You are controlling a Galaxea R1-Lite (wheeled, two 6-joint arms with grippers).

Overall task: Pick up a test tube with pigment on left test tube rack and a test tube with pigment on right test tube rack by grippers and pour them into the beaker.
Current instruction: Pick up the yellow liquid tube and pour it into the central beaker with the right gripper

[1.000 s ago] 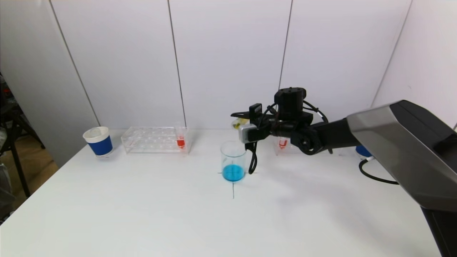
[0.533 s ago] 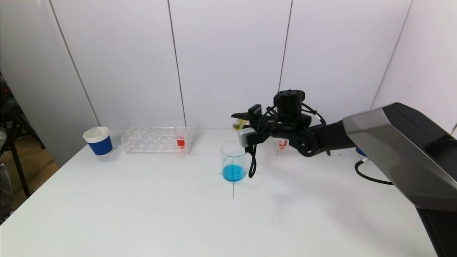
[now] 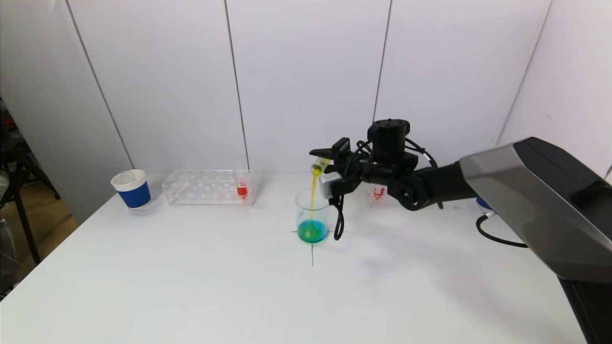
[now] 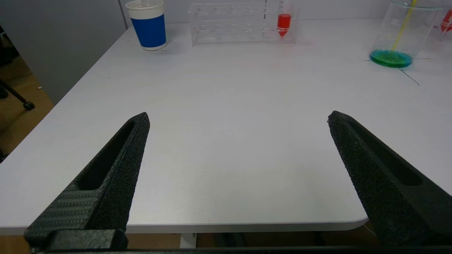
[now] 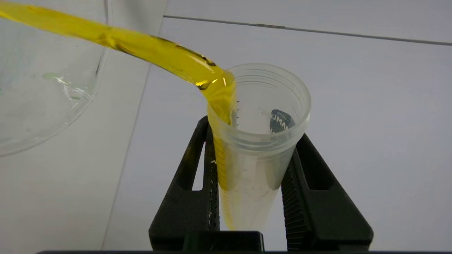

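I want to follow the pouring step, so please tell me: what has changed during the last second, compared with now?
The right hand tipped its test tube further, and yellow liquid now streams into the beaker, where the blue liquid is turning green. The grip on the tube, both racks' red tubes, the blue cup and the open left hand stayed as before.

The right arm reaches forward over the table's middle, wrist rolled sideways, right gripper (image 5: 249, 165) clamped tight. The left gripper (image 4: 238, 118), held well above table height, gapes wide.
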